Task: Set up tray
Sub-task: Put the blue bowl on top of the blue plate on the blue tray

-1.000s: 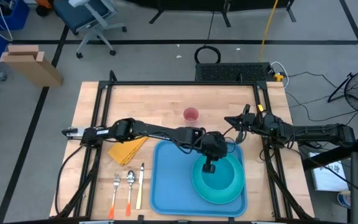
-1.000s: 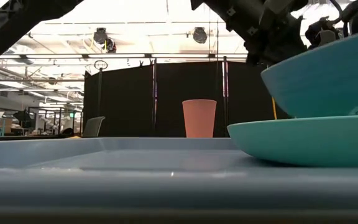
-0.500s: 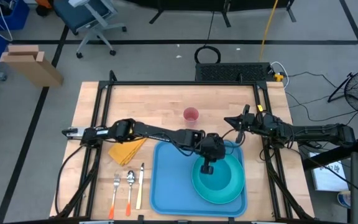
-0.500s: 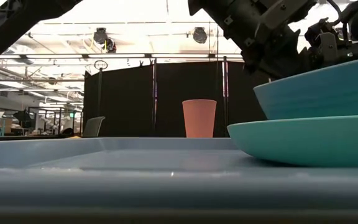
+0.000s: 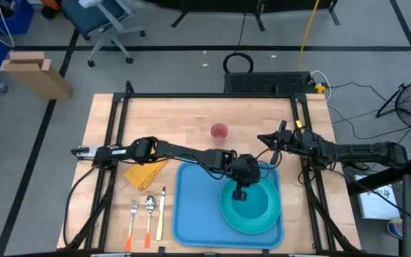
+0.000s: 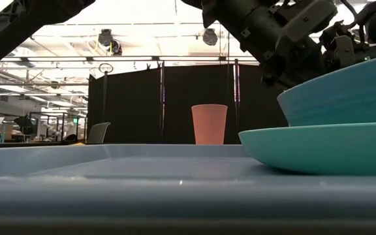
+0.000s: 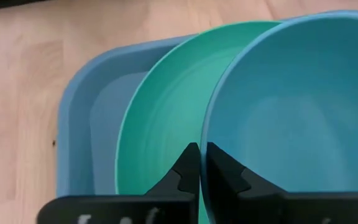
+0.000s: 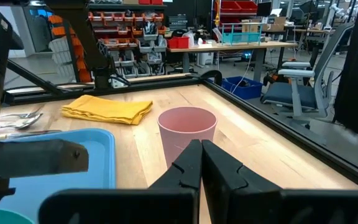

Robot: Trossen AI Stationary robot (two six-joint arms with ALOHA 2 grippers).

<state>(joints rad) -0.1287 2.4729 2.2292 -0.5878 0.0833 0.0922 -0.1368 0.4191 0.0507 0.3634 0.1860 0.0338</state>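
The blue tray (image 5: pixel 191 214) lies flat at the table's near edge. The turquoise plate (image 5: pixel 264 220) rests on the tray's right half. My left gripper (image 5: pixel 239 193) reaches over the plate from the left and is shut on a small blue bowl (image 5: pixel 254 200). In the low view the bowl (image 6: pixel 344 88) sits tilted just over the plate (image 6: pixel 318 147); I cannot tell whether they touch. My right gripper (image 5: pixel 262 138) is shut and hovers right of the upright pink cup (image 5: pixel 219 131), apart from it. My left gripper (image 7: pixel 199 148) pinches the bowl's rim (image 7: pixel 204 134) on its left side, one finger (image 7: pixel 222 171) inside the bowl and one (image 7: pixel 185 168) outside. The fingers come from above, slanting down. The bowl sits tilted over the plate (image 7: pixel 160 118), its far rim higher.
A folded yellow napkin (image 5: pixel 147 171) lies left of the tray. A fork (image 5: pixel 132 223), spoon (image 5: pixel 149 218) and knife (image 5: pixel 160 213) lie side by side near the near edge. Black frame rails run along the table's sides. Bare wood spreads around the cup.
My left gripper has lowered the bowl toward the plate: in the low view the bowl's rim has dropped and its tilt has eased, and it has then slid slightly sideways. The right arm has kept still.
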